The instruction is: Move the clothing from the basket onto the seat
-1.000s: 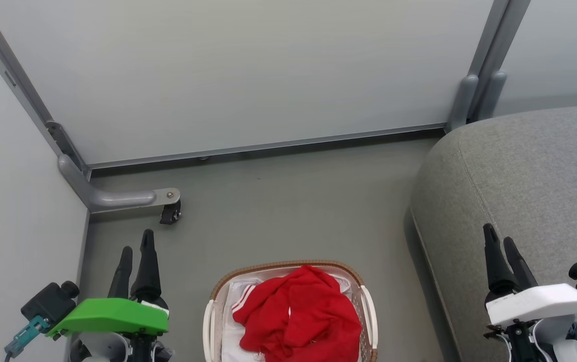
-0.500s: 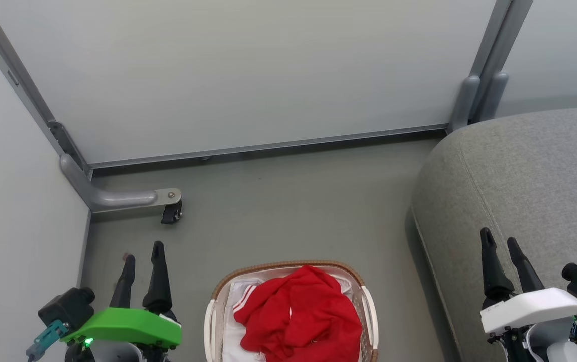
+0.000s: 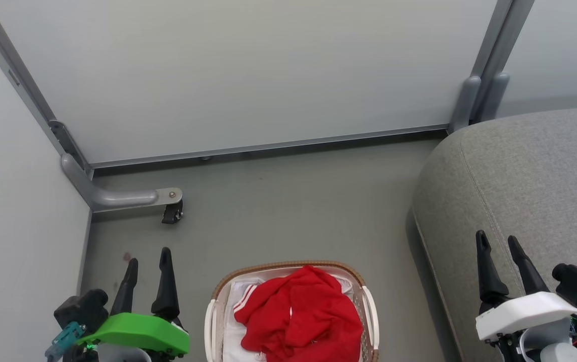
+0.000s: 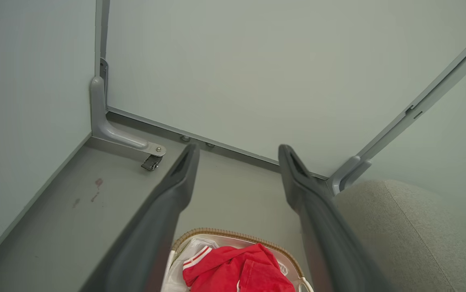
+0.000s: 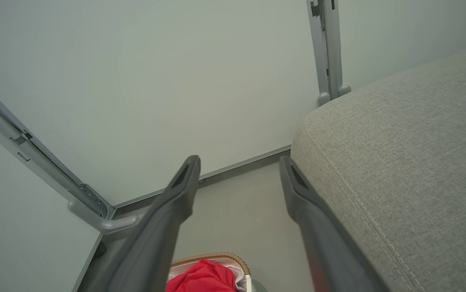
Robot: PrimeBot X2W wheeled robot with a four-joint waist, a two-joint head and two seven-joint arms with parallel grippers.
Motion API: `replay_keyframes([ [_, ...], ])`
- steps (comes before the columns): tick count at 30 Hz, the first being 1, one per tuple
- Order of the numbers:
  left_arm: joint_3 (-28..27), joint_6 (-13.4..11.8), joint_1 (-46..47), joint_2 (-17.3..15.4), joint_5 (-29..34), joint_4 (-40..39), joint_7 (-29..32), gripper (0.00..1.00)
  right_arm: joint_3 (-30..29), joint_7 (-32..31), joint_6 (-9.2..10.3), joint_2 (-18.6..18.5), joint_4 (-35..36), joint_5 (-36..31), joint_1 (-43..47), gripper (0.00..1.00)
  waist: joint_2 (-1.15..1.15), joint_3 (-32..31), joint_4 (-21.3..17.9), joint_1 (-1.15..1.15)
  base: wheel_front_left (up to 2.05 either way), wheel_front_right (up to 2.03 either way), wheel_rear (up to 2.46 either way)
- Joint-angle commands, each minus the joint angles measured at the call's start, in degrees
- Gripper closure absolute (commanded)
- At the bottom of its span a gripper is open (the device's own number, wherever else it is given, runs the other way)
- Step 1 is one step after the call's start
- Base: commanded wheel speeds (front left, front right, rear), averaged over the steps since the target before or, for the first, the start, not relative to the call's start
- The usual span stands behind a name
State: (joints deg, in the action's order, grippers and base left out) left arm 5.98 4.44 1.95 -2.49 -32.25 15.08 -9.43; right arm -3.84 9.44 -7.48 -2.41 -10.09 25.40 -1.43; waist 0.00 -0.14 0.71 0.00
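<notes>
The red clothing [image 3: 301, 317] with white striped trim lies bunched in the white basket [image 3: 369, 306], which stands on the floor at the bottom middle of the head view. The grey seat [image 3: 524, 171] rises on the right. My left gripper [image 3: 149, 257] is open to the left of the basket, above the floor. My right gripper [image 3: 495, 242] is open over the seat's front edge. In the left wrist view the clothing [image 4: 233, 271] and the basket [image 4: 208, 233] lie below my open left gripper [image 4: 238, 149]. In the right wrist view the clothing [image 5: 202, 280] sits under my open right gripper [image 5: 239, 159], with the seat [image 5: 411, 154] at the right.
Pale partition panels [image 3: 238, 75] close off the back and left side. A grey metal foot with a black castor [image 3: 172, 213] sticks out onto the floor at the left. Grey floor [image 3: 293, 211] stretches between the basket and the back panel.
My left gripper has drawn down and to the right, nearer the basket, and its fingers have stayed open. My right gripper has shifted slightly left, its fingers also still open.
</notes>
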Motion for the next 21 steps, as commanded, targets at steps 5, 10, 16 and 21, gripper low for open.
replay_keyframes([
  [5, 0.6, -0.3, -0.2, -0.4, 3.2, 0.5, -1.1, 0.0, 0.0, 1.1, -0.01, -0.4, 0.3, -3.6, 0.5, 0.0, 0.0, 0.0, 0.1, 0.0, 0.0, 0.0, 0.0],
  [10, 0.9, -0.4, -0.2, -0.5, 5.4, 1.0, -1.8, 0.0, 0.1, 1.8, -0.02, -0.5, 0.1, -6.3, 0.8, 0.0, 0.0, 0.1, 0.2, 0.0, 0.0, 0.0, 0.0],
  [16, 1.4, -0.5, -0.3, -0.5, 7.5, 2.1, -2.5, 0.0, 0.4, 2.5, -0.02, -0.5, -0.3, -9.4, 1.0, 0.0, 0.0, 0.1, 0.3, 0.0, 0.0, 0.0, 0.0],
  [21, 1.6, -0.6, -0.2, -0.5, 9.3, 3.2, -3.1, 0.0, 0.6, 3.1, -0.02, -0.5, -0.7, -11.8, 1.1, 0.0, 0.0, 0.1, 0.3, 0.0, 0.0, 0.0, 0.0],
])
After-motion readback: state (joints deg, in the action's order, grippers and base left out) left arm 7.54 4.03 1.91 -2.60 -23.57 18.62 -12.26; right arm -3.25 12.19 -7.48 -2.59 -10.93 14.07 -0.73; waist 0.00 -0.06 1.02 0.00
